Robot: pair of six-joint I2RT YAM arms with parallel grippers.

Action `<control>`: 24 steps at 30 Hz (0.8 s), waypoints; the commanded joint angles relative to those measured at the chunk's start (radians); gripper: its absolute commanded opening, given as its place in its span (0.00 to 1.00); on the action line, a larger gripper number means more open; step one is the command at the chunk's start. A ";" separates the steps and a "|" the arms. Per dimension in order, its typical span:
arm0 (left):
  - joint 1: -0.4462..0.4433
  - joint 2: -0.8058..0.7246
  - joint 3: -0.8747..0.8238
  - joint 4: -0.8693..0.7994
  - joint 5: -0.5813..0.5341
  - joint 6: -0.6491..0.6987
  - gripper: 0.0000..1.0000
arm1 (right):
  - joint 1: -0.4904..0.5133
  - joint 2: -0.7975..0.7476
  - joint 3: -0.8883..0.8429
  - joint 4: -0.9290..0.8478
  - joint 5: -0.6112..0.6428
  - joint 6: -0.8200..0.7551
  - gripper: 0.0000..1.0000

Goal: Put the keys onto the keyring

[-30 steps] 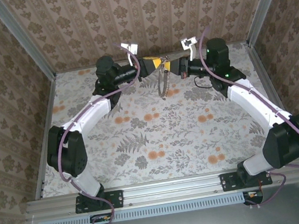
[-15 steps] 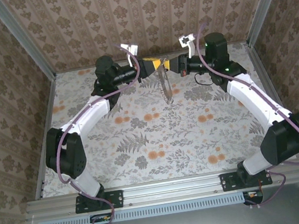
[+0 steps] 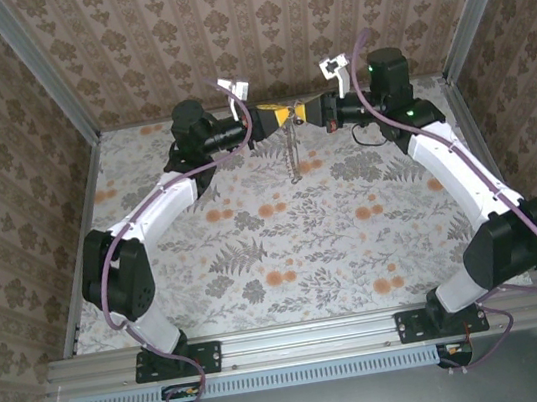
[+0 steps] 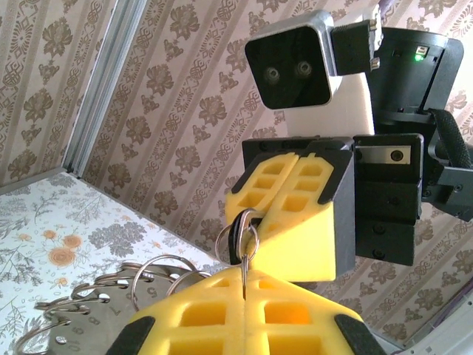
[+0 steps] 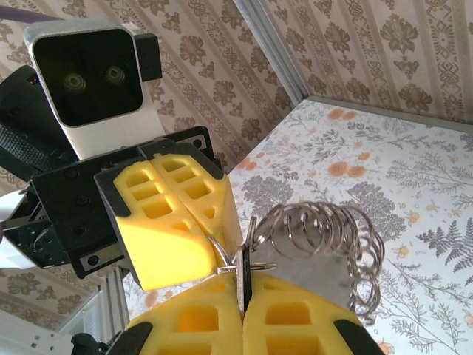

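Both grippers meet tip to tip above the back of the table. My left gripper [image 3: 279, 118] [image 4: 244, 285] is shut on a thin split ring of the keyring [image 3: 291, 157]. The keyring, a flat metal plate with several small rings [image 4: 96, 292] [image 5: 332, 229] along its edge, hangs down from that pinch. My right gripper [image 3: 294, 116] [image 5: 242, 296] is shut on the black-headed key [image 4: 235, 238] [image 5: 243, 277], held edge-on against the pinched ring. Key and ring touch; I cannot tell whether the key is threaded on.
The floral tabletop [image 3: 286, 249] lies below the hanging plate. Patterned walls and metal frame posts [image 3: 87, 137] close in the back and sides, near both wrists. Purple cables loop off each arm.
The right wrist has barely moved, keeping its fingers against the left ones. The plate has swung from a tilt to hanging straight down.
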 commanded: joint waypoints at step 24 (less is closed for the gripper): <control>-0.010 -0.047 0.034 -0.074 0.048 0.076 0.00 | -0.009 0.058 0.133 -0.255 0.020 -0.210 0.00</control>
